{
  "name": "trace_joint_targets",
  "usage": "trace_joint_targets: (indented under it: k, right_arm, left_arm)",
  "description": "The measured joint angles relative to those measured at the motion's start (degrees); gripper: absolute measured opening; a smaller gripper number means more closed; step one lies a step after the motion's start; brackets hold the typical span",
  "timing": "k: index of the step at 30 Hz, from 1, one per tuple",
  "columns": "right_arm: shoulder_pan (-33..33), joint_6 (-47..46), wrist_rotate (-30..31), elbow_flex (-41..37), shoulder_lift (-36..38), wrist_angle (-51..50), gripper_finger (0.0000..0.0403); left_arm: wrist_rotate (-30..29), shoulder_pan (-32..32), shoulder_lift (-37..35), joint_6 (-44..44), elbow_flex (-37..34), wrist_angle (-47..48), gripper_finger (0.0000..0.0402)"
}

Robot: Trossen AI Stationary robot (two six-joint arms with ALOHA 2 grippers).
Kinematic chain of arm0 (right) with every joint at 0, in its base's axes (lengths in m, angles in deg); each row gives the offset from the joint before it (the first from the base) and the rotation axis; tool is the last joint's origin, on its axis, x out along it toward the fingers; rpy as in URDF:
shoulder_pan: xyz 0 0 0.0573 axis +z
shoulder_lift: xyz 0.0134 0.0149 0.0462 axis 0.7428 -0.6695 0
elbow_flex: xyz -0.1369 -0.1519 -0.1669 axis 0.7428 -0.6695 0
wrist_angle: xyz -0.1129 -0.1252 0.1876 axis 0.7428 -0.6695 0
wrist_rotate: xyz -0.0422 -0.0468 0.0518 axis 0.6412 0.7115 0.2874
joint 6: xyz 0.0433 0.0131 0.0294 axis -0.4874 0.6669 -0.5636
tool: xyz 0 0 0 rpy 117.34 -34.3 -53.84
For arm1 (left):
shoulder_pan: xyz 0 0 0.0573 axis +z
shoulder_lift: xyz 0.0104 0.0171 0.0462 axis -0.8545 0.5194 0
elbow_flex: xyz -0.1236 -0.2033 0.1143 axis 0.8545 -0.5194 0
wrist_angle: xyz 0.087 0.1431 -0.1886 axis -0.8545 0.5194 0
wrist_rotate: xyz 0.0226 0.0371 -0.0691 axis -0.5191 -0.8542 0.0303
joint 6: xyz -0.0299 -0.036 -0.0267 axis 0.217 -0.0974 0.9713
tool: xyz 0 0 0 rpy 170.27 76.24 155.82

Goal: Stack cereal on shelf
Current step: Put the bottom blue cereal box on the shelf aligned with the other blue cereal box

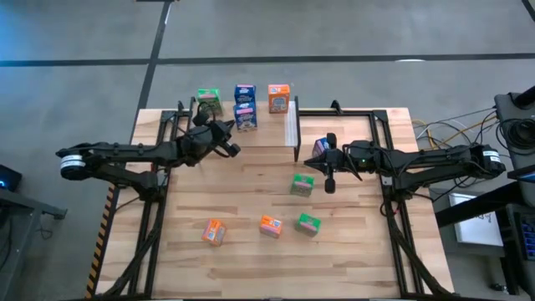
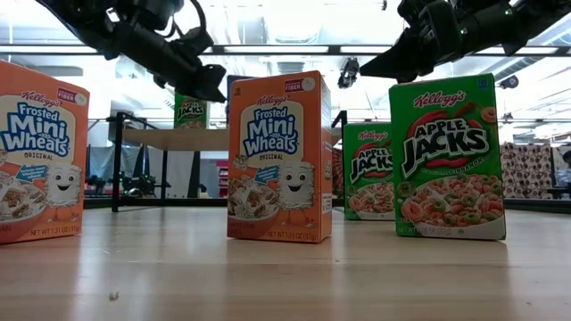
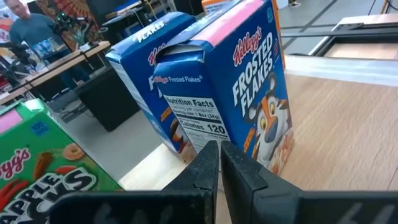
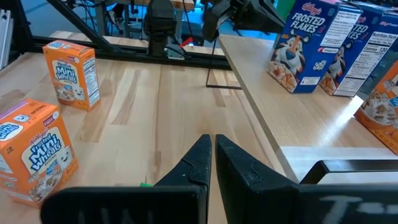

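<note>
High view: shelf (image 1: 267, 127) at the counter's (image 1: 251, 267) far edge carries a green box (image 1: 209, 101), two blue boxes (image 1: 245, 107) one behind the other, and an orange box (image 1: 278, 98). Left tool (image 1: 227, 143) hovers just before the blue boxes, fingers (image 3: 208, 163) clenched, holding nothing. Right tool (image 1: 328, 181) hangs over the counter beside a loose green box (image 1: 302, 185), also clenched and empty. Another blue box (image 1: 320, 148) lies by the right arm. Two orange boxes (image 1: 270, 225) and one more green box (image 1: 308, 223) stand nearer the counter's front.

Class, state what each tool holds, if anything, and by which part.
Nothing is held. The left tool, by the blue boxes, and the right tool, over the table, are both shut and empty.
</note>
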Motion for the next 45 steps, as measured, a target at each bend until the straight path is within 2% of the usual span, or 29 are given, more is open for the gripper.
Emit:
trace_joint_targets:
  k: [12,17,23,28,32,40,45]
  right_arm:
    - [0.0,0.0,0.0,0.0,0.0,0.0,0.0013]
    - [0.0,-0.3,0.0,0.0,0.0,0.0,0.0013]
    - [0.0,-0.1,-0.1,0.0,0.0,0.0,0.0013]
    - [0.0,0.0,-0.1,0.0,0.0,0.0,0.0013]
    - [0.0,0.0,-0.1,0.0,0.0,0.0,0.0013]
    - [0.0,0.0,-0.1,0.0,0.0,0.0,0.0013]
    - [0.0,-0.2,-0.1,0.0,0.0,0.0,0.0013]
  left_arm:
    - [-1.6,0.0,-0.1,1.1,0.0,-2.1,0.0001]
    - [-1.2,-2.0,-0.1,3.2,0.0,-0.5,0.0001]
    - [10.9,-3.2,-0.1,1.2,0.0,0.2,0.0001]
    - [4.7,-2.8,0.0,1.0,0.0,0.1,0.0001]
    - [3.5,-2.2,0.5,1.0,0.0,-0.1,0.0001]
    - [-4.1,-0.1,2.5,-3.1,0.0,-6.2,0.0001]
    - [-4.1,-0.8,1.9,0.3,0.0,-3.6,0.0001]
